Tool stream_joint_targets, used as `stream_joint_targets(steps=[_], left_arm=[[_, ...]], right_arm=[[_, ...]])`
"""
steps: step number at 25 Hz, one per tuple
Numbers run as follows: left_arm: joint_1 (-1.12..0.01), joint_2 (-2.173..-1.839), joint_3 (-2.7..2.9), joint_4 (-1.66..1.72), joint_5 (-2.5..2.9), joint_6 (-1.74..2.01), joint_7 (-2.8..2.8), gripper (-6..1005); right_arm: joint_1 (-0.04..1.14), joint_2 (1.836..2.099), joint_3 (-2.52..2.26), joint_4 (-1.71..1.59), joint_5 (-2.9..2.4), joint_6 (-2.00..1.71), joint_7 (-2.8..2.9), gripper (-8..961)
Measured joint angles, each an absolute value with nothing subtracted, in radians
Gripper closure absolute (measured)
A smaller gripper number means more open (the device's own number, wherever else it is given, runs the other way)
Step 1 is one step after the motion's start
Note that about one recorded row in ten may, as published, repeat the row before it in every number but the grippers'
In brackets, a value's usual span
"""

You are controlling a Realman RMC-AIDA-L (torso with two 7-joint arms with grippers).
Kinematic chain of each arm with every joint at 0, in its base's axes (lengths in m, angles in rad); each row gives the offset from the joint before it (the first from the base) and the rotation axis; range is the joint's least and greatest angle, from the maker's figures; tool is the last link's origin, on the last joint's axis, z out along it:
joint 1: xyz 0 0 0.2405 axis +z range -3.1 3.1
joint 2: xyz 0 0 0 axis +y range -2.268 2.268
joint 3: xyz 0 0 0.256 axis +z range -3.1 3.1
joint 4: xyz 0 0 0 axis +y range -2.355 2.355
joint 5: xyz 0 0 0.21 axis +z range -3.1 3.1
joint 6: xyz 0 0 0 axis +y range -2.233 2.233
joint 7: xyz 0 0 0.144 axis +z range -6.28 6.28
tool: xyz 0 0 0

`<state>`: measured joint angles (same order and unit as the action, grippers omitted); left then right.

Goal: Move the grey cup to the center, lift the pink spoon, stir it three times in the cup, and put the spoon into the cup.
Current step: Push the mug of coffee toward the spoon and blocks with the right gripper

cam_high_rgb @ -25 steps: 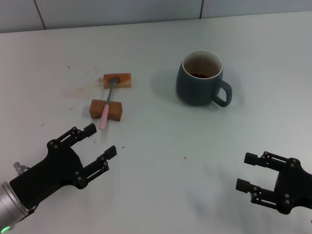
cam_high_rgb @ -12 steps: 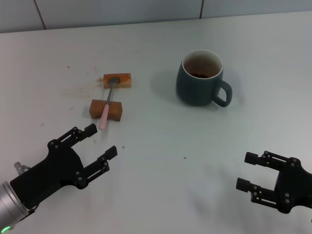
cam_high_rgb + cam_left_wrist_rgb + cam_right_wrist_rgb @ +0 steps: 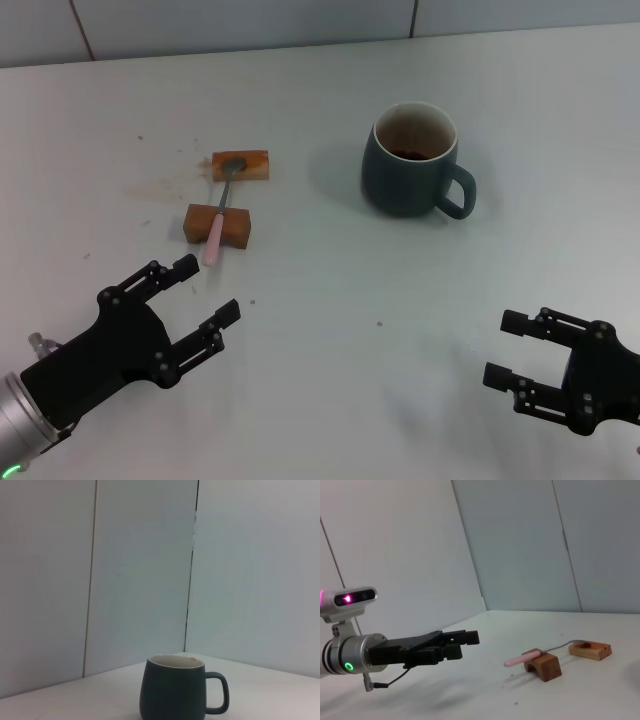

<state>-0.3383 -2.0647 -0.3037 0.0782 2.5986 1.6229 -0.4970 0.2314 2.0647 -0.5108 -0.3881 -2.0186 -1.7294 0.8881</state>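
Near the counter's [image 3: 330,300] front left corner, the left gripper [image 3: 205,290] hovers with its fingers [image 3: 184,266] spread wide and nothing between them. Just beyond it, toward the back edge, the pink spoon [image 3: 221,210] lies across two brown blocks: the pink handle rests on the nearer block [image 3: 235,228], and the metal bowl rests on the farther block [image 3: 252,165]. The right wrist view shows the spoon's handle end projecting past the nearer block. Right of the blocks and well apart from them, toward the back edge, the grey cup [image 3: 408,172] stands upright, with its handle toward the right edge. Near the front right corner, the right gripper [image 3: 505,349] hovers with its fingers [image 3: 518,322] wide apart, holding nothing.
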Motion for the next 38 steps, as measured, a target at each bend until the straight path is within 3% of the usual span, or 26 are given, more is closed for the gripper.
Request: stream_joint_targets(steps=[15, 20, 23, 28, 38], left_arm=[[-0.334, -2.065, -0.302, 0.074, 2.599, 1.638, -0.488, 294], [-0.334, -2.064, -0.302, 0.074, 2.598, 1.639, -0.488, 294], [-0.334, -2.063, -0.302, 0.074, 2.598, 1.639, -0.488, 294], [-0.336, -2.064, -0.303, 0.074, 2.596, 1.642, -0.488, 294], [-0.334, -2.066, -0.313, 0.073, 2.590, 1.646, -0.488, 295]], right_arm=[[0.303, 2.068, -0.323, -0.357, -2.012, -1.594, 0.935, 364], [0.339, 2.072, -0.145, -0.359, -1.981, -1.549, 0.929, 585], [0.363, 2.068, -0.106, -0.370, -1.932, -1.495, 0.926, 819], [0.415, 2.062, -0.115, -0.421, -1.899, -1.395, 0.914, 936], [0.506, 2.064, -0.236, -0.435, -1.903, -1.222, 0.705, 934]])
